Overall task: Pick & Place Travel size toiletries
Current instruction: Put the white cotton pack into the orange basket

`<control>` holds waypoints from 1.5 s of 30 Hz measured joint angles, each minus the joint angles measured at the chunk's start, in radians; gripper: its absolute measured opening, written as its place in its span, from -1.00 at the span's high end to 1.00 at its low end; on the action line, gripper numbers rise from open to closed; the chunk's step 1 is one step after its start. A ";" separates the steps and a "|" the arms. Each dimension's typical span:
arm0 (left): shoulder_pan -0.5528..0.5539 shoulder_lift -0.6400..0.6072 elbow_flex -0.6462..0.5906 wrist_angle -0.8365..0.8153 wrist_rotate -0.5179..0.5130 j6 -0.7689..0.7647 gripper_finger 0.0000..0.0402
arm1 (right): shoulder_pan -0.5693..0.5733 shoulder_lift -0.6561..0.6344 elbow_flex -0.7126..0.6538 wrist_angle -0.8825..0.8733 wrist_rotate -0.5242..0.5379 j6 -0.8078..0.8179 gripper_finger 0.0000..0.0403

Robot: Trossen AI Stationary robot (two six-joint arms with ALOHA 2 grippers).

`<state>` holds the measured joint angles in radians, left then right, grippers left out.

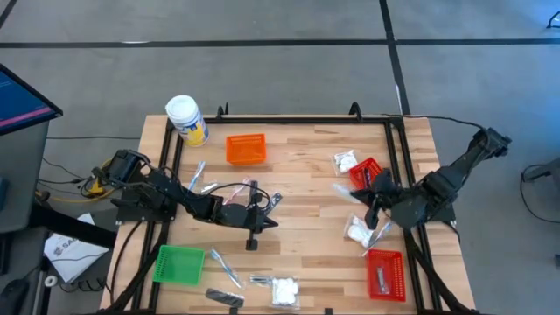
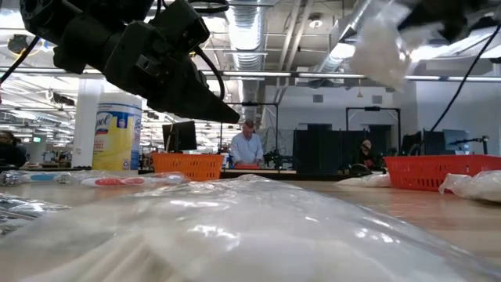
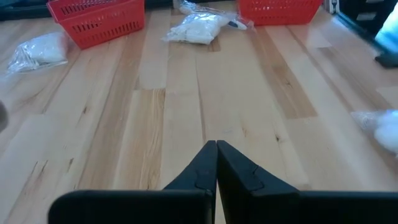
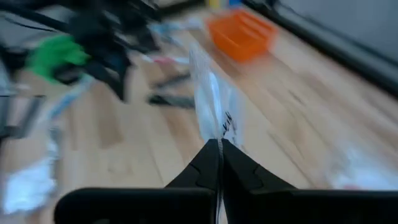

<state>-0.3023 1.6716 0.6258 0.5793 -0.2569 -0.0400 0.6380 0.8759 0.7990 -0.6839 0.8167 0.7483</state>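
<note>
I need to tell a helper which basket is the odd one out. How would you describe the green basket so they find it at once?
Start at the wooden table and go to its near left corner, beside the left arm's black frame. The green basket sits there, empty and apart from the other baskets. It is the only green one; the orange basket and two red baskets lie elsewhere.

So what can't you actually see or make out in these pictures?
- Low view: most of the table is hidden behind a clear-wrapped packet lying right against the lens.
- Right wrist view: motion blur; the clear packet in the right claw can't be identified.
- High view: contents of the red basket are too small to tell.
- Left wrist view: a white packet is cut off by the edge.
</note>
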 joint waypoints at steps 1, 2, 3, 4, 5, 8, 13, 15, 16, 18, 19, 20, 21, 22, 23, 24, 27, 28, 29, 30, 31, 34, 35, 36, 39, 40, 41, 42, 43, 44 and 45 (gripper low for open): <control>-0.001 -0.005 0.000 -0.011 0.000 0.006 0.99 | -0.015 0.001 0.000 0.064 -0.016 -0.061 1.00; -0.003 -0.018 -0.001 -0.031 0.000 0.006 0.99 | -0.032 0.006 0.000 0.122 -0.035 -0.116 1.00; -0.004 -0.033 -0.002 -0.033 0.000 0.006 0.99 | -0.050 0.015 0.000 0.172 -0.052 -0.160 1.00; -0.007 -0.052 0.000 -0.036 0.000 0.006 0.99 | -0.068 0.024 0.001 0.214 -0.074 -0.198 1.00; -0.012 -0.076 0.000 -0.053 0.000 0.006 0.99 | -0.084 0.033 0.001 0.241 -0.101 -0.228 1.00; -0.027 -0.157 0.000 -0.130 0.000 0.006 0.99 | -0.130 0.073 0.001 0.283 -0.166 -0.267 1.00; -0.065 -0.292 -0.005 -0.213 0.000 -0.001 0.99 | -0.181 0.181 0.001 0.293 -0.302 -0.261 1.00; -0.079 -0.325 -0.020 -0.214 0.000 -0.001 0.99 | -0.196 0.232 0.001 0.326 -0.350 -0.254 1.00; -0.083 -0.339 -0.029 -0.214 0.000 -0.001 0.99 | -0.202 0.255 0.002 0.348 -0.370 -0.253 1.00; -0.086 -0.357 -0.044 -0.214 0.001 -0.001 0.98 | -0.211 0.304 0.016 0.385 -0.399 -0.253 1.00; -0.085 -0.361 -0.052 -0.213 -0.002 -0.002 0.98 | -0.211 0.327 0.030 0.398 -0.405 -0.253 1.00; -0.081 -0.364 -0.059 -0.213 -0.006 -0.002 0.97 | -0.211 0.348 0.047 0.397 -0.407 -0.253 1.00; -0.075 -0.364 -0.066 -0.213 -0.006 -0.002 0.96 | -0.211 0.370 0.067 0.397 -0.408 -0.255 1.00; -0.071 -0.363 -0.072 -0.214 -0.006 -0.002 0.94 | -0.211 0.392 0.087 0.402 -0.408 -0.258 1.00; -0.066 -0.363 -0.076 -0.216 -0.006 -0.002 0.92 | -0.211 0.411 0.106 0.401 -0.409 -0.260 1.00; -0.061 -0.362 -0.078 -0.214 -0.006 -0.002 0.88 | -0.211 0.428 0.127 0.395 -0.408 -0.261 1.00; -0.048 -0.360 -0.084 -0.215 -0.006 -0.002 0.74 | -0.207 0.481 0.192 0.402 -0.414 -0.261 1.00; -0.048 -0.360 -0.084 -0.213 -0.006 -0.002 0.68 | -0.206 0.497 0.213 0.396 -0.420 -0.261 1.00; -0.049 -0.360 -0.084 -0.211 -0.006 0.001 0.62 | -0.204 0.516 0.233 0.399 -0.427 -0.261 1.00; -0.050 -0.360 -0.084 -0.208 -0.006 0.007 0.56 | -0.200 0.533 0.249 0.401 -0.429 -0.260 1.00; -0.051 -0.360 -0.084 -0.205 -0.005 0.007 0.49 | -0.197 0.547 0.262 0.387 -0.432 -0.259 1.00; -0.051 -0.360 -0.084 -0.187 -0.005 0.014 0.30 | -0.182 0.592 0.299 0.367 -0.437 -0.253 1.00; -0.051 -0.360 -0.084 -0.179 -0.005 0.017 0.24 | -0.178 0.604 0.306 0.358 -0.439 -0.251 1.00; -0.051 -0.360 -0.084 -0.168 -0.005 0.018 0.18 | -0.176 0.616 0.312 0.353 -0.443 -0.250 1.00; -0.051 -0.360 -0.084 -0.131 -0.004 0.033 0.02 | -0.170 0.643 0.326 0.358 -0.451 -0.236 1.00; -0.051 -0.360 -0.084 -0.124 -0.004 0.035 -0.03 | -0.173 0.652 0.329 0.366 -0.451 -0.228 1.00; -0.051 -0.360 -0.084 -0.119 -0.002 0.035 -0.07 | -0.177 0.661 0.329 0.369 -0.452 -0.225 1.00; -0.051 -0.359 -0.084 -0.115 0.003 0.035 -0.11 | -0.181 0.670 0.329 0.378 -0.452 -0.224 1.00; -0.051 -0.359 -0.084 -0.113 0.003 0.035 -0.15 | -0.187 0.678 0.328 0.392 -0.452 -0.224 1.00; -0.051 -0.359 -0.084 -0.112 0.003 0.036 -0.19 | -0.195 0.685 0.328 0.406 -0.453 -0.224 1.00; -0.051 -0.359 -0.084 -0.112 0.003 0.035 -0.22 | -0.203 0.692 0.328 0.419 -0.454 -0.224 1.00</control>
<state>-0.3538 1.3127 0.5419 0.4675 -0.2535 -0.0046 0.4351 1.5677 1.1275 -0.2650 0.3630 0.5243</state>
